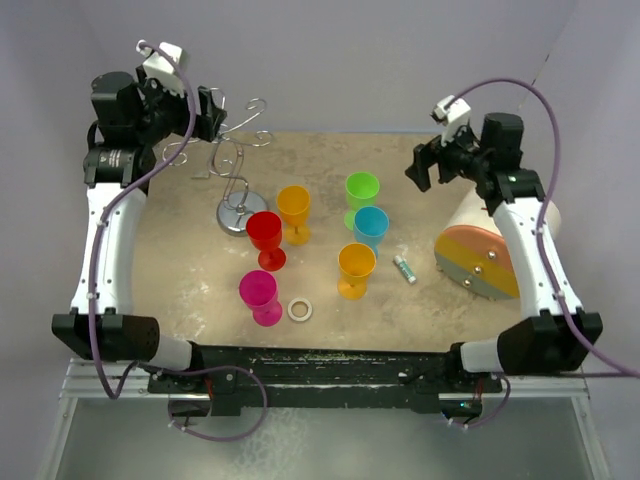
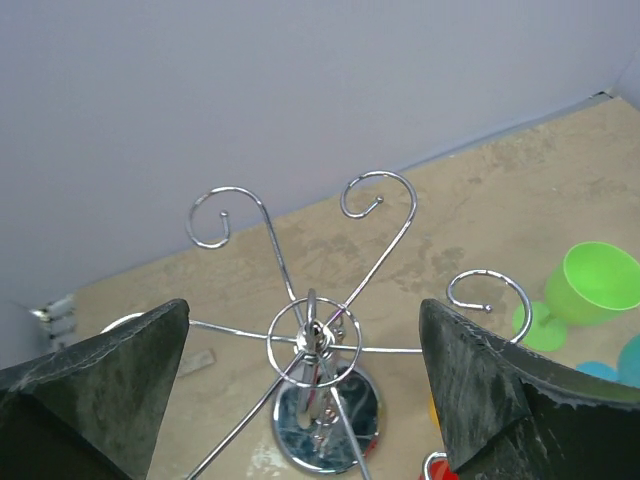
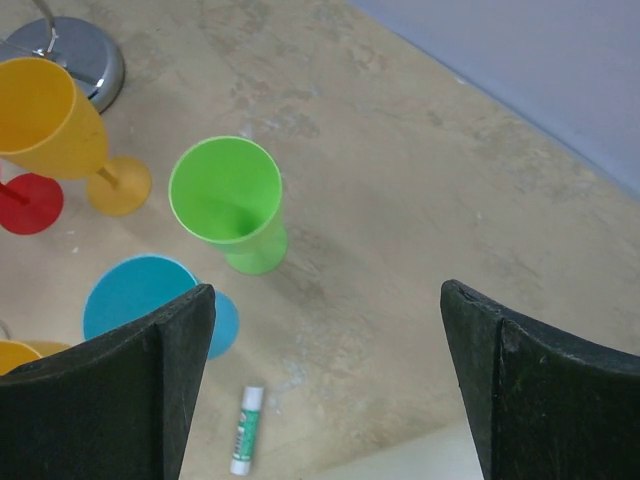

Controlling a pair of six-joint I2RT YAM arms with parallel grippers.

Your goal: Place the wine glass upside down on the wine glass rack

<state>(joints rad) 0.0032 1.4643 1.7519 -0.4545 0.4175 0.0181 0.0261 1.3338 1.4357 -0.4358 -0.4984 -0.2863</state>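
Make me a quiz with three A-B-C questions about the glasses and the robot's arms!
1. Which glass is nearest the ring? A. green glass B. pink glass C. blue glass
2. How many glasses stand on the table? A. four B. six C. eight
3. How is the left gripper? A. open, empty B. shut on a glass C. shut on the rack

1 B: the pink glass stands right beside the ring.
2 B: red, pink, green, blue, orange and another orange.
3 A: its fingers are wide apart, the rack showing between them.
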